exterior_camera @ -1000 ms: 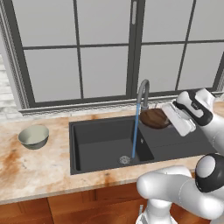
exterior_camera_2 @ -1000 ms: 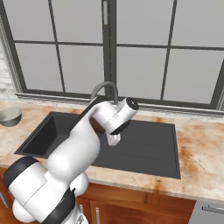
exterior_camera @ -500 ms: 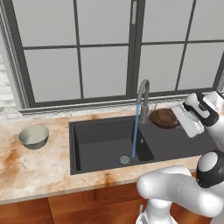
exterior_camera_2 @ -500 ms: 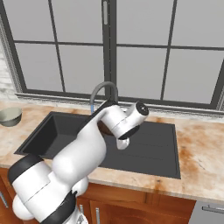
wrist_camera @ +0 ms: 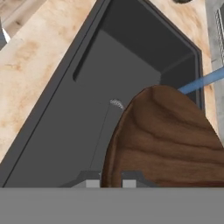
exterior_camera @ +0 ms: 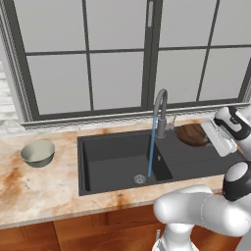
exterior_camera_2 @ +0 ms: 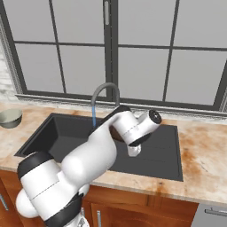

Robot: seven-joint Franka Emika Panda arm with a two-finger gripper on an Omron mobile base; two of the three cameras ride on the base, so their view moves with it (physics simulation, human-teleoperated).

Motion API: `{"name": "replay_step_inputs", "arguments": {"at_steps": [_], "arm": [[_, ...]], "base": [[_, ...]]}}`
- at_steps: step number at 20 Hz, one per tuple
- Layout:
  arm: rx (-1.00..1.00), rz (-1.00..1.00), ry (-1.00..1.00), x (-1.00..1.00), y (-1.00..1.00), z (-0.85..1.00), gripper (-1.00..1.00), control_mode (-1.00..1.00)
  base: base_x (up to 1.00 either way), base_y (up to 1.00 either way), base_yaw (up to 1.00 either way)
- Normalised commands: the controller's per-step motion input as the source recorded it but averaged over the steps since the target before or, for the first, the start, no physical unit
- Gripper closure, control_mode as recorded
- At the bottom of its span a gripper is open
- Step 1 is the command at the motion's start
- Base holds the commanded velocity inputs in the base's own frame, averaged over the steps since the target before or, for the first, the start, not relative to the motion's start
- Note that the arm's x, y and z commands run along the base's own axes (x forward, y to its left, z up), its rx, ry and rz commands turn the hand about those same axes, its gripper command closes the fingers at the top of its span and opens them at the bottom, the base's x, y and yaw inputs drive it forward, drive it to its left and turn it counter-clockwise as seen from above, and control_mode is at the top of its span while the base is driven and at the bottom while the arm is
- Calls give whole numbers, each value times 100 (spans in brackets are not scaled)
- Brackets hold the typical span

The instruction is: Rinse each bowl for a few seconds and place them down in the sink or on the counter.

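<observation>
The dark brown bowl (exterior_camera: 192,135) hangs tilted over the shallower right section of the black sink (exterior_camera: 112,162), with my gripper (exterior_camera: 210,136) shut on its right rim. In the hand view the brown bowl (wrist_camera: 166,135) stands on edge between my fingertips (wrist_camera: 92,181), with the sink (wrist_camera: 100,74) beneath it. Water (exterior_camera: 153,147) runs from the grey tap (exterior_camera: 159,105) down to the drain (exterior_camera: 139,179), left of the held bowl. The pale grey-green bowl (exterior_camera: 38,152) sits upright on the counter (exterior_camera: 29,191) left of the sink, and the same bowl (exterior_camera_2: 9,117) is at the left edge of the right base view.
A window with dark frames runs behind the sink (exterior_camera_2: 164,150). The tap (exterior_camera_2: 106,91) arches over the basin's back edge. Marbled counter (exterior_camera_2: 204,164) stretches to the right of the sink. My own arm hides the middle of the basin in the right base view.
My gripper has carried the brown bowl to the right, away from the water stream and over the shallow side section. The grey-green bowl has stayed put.
</observation>
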Motion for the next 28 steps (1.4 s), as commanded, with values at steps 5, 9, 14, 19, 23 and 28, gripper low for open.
{"name": "replay_step_inputs", "arguments": {"at_steps": [5,9,14,19,23,28], "arm": [[-1,0,0,0,-24,-17,100,-100],[-1,0,0,0,-19,-18,100,-100],[-3,-2,0,0,-12,-22,100,-100],[-6,-3,0,-3,-4,-13,100,-100],[-4,-3,0,0,-3,-19,100,-100],[-1,-3,1,0,-2,-28,100,-100]], "base": [[0,0,0],[0,0,0],[0,0,0],[0,0,0],[0,0,0],[0,0,0]]}}
